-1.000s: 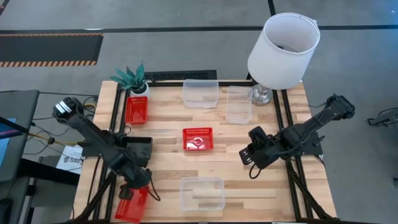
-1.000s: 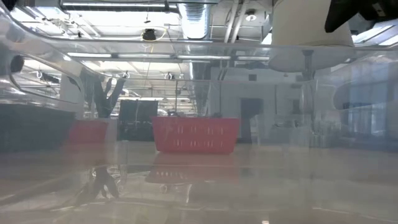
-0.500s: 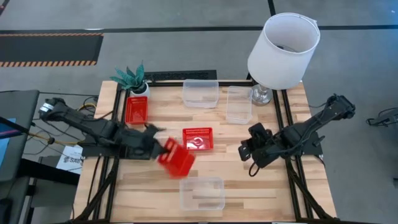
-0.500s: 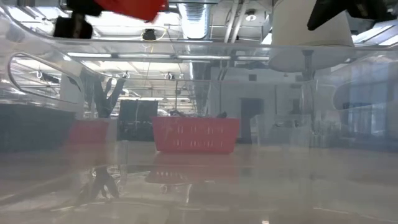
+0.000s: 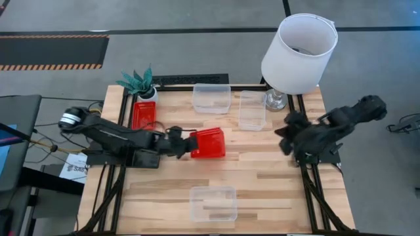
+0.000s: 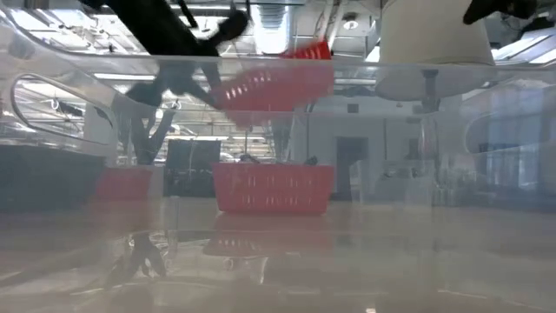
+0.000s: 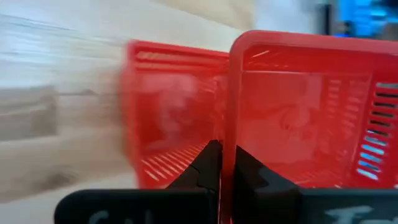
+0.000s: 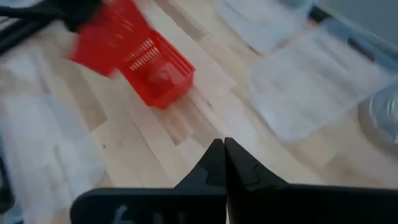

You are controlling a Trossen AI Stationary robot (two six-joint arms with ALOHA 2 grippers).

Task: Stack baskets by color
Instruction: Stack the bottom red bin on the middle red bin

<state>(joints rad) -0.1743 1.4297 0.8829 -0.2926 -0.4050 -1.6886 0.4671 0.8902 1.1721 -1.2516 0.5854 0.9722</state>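
My left gripper (image 5: 186,145) is shut on a red mesh basket (image 5: 209,143), which hangs tilted in the air (image 6: 269,83) over the table's middle. Right below it a second red basket (image 6: 272,189) rests flat on the table; the high view hides it under the held one. A third red basket (image 5: 144,115) lies at the far left, beside the plant. Three clear baskets lie at the far middle (image 5: 211,98), the far right (image 5: 252,110) and the near middle (image 5: 212,203). My right gripper (image 5: 287,133) is shut on nothing near the table's right edge. My left gripper pinches one wall of the red basket at its rim (image 7: 232,134), one finger inside the basket and one outside. The fingers come from the table's left, slanting down. The basket is lifted clear and tilted, above the red basket (image 7: 161,124) on the table.
A white lampshade (image 5: 298,52) on a metal foot stands at the far right corner. A small green plant (image 5: 141,82) stands at the far left. A dark rectangular thing (image 5: 141,159) lies under my left arm at the table's left edge. Bare wood shows at the near right.
My left gripper has carried the red basket from the near left corner up and toward the table's middle, rolling as it went; the basket now hangs tilted over the middle red basket. My right gripper has drawn back toward the right edge and risen, still shut.
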